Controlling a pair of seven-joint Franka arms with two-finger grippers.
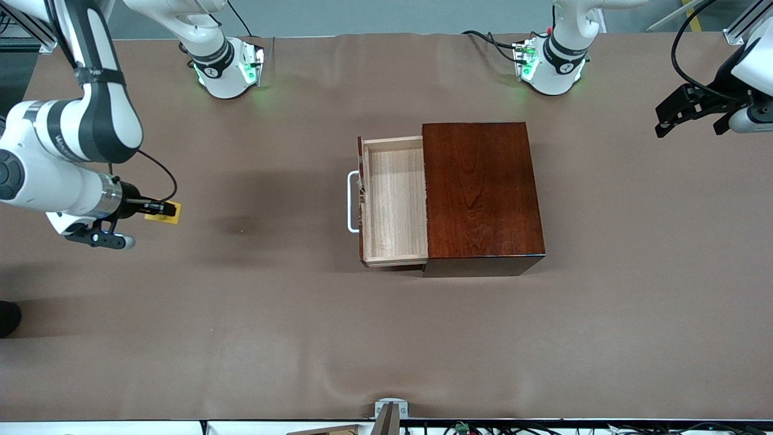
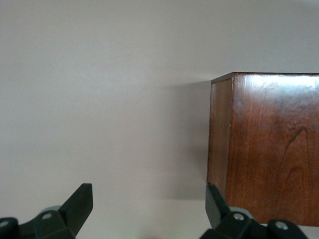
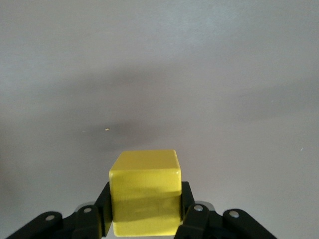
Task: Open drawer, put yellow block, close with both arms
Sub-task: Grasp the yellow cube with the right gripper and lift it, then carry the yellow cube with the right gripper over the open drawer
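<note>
The yellow block (image 1: 169, 212) sits between the fingers of my right gripper (image 1: 162, 209), which is shut on it over bare table toward the right arm's end. In the right wrist view the block (image 3: 144, 191) fills the gap of the gripper (image 3: 144, 204). The drawer (image 1: 395, 202) stands pulled open out of the mahogany box (image 1: 480, 193). Its pale tray is empty and its white handle (image 1: 351, 202) faces the right arm's end. My left gripper (image 1: 665, 122) is open and empty, up in the air at the left arm's end. In the left wrist view the gripper (image 2: 148, 199) looks at a corner of the box (image 2: 269, 149).
The table is covered with a brown cloth (image 1: 241, 314). The two arm bases (image 1: 229, 69) (image 1: 552, 66) glow green along the edge farthest from the front camera. A small metal bracket (image 1: 391, 411) sits at the nearest edge.
</note>
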